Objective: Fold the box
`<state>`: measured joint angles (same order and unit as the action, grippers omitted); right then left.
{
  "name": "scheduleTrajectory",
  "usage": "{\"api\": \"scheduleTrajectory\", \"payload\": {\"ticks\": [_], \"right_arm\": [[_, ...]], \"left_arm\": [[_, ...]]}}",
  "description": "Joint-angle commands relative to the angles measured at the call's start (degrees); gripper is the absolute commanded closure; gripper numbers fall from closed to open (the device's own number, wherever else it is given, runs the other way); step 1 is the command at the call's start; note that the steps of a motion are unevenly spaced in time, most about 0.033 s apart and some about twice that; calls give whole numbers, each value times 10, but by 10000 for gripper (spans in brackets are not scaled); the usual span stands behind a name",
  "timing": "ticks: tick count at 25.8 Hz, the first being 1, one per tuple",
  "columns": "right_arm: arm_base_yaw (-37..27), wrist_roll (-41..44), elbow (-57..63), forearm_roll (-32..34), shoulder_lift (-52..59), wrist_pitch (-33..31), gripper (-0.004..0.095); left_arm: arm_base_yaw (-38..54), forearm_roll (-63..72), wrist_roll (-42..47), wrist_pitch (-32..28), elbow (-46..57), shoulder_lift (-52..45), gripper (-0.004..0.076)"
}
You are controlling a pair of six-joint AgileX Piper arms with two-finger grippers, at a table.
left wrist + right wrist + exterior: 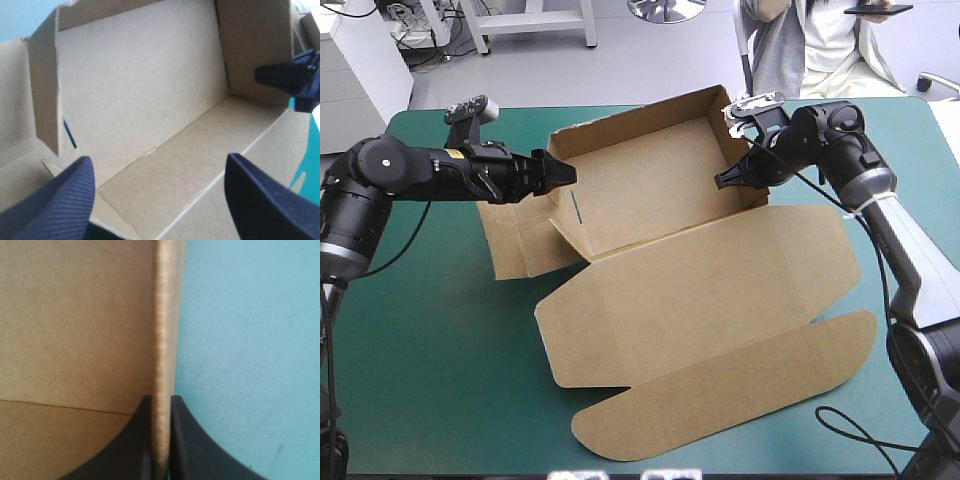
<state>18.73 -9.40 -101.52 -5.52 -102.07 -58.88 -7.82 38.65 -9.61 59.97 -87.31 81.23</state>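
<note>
Closest to me, toward 6 o'clock on the desk (pixel 430 390) with its teal-green cover, the rounded tuck flap (pixel 720 395) of the brown box (pixel 650 190) lies flat. Just beyond it the lid (pixel 720 285) lies flat as well, joined to the tray's near edge along a crease. The box sits about the middle of the desk, turned a little, so the lid runs out toward 5 o'clock from the tray.

On the tray's 9 o'clock side a side panel (pixel 515 235) rests flat on the cover, and a short flap (pixel 563 205) stands up just beside it. My left fingers (pixel 560 172) are at that side, near the tray's 10 o'clock corner, pointing toward 3 o'clock into the tray. They stand wide apart and grip nothing. Between them I look along the tray's bare floor to the opposite wall.

At 3 o'clock the right wall (pixel 722 140) stands upright. My right fingers (pixel 728 179) are clamped on its edge, one on the tray side and one on the desk side. They are all but closed, with the board pinched between them. From my left wrist they show as a dark tip against that wall.

Farthest off, at 12 o'clock, the far wall (pixel 640 112) stands raised, meeting the right wall at a corner, and the tray is open above.
</note>
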Motion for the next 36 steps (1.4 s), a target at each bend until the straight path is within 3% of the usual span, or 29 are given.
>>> {"api": "scheduleTrajectory", "payload": {"ticks": [1,2,4,5,10,14,19,25,30,36], "right_arm": [[0,1,-22,-5,34,25,921],[0,1,-22,-5,34,25,921],[0,1,-22,-5,34,24,921],[0,1,-22,-5,34,19,921],[0,1,-22,-9,37,15,921],[0,1,-23,-10,48,15,921],[-2,-1,-23,-10,87,16,921],[-2,-11,-23,-9,142,15,922],[-2,-17,-23,-13,181,14,922],[-2,-38,-23,-76,211,34,922]], "left_arm": [[-3,37,-3,3,-67,-23,350],[-3,37,-9,6,-81,-23,424],[-3,37,-36,11,-90,-23,676],[-3,33,-49,12,-90,-23,724],[24,-12,-49,15,-89,-22,729],[104,9,-82,42,-78,-22,722],[258,153,-168,41,-42,-17,710],[382,217,-188,53,-29,24,710],[399,227,-217,67,-29,80,710],[384,261,-228,90,-29,147,710]]}}
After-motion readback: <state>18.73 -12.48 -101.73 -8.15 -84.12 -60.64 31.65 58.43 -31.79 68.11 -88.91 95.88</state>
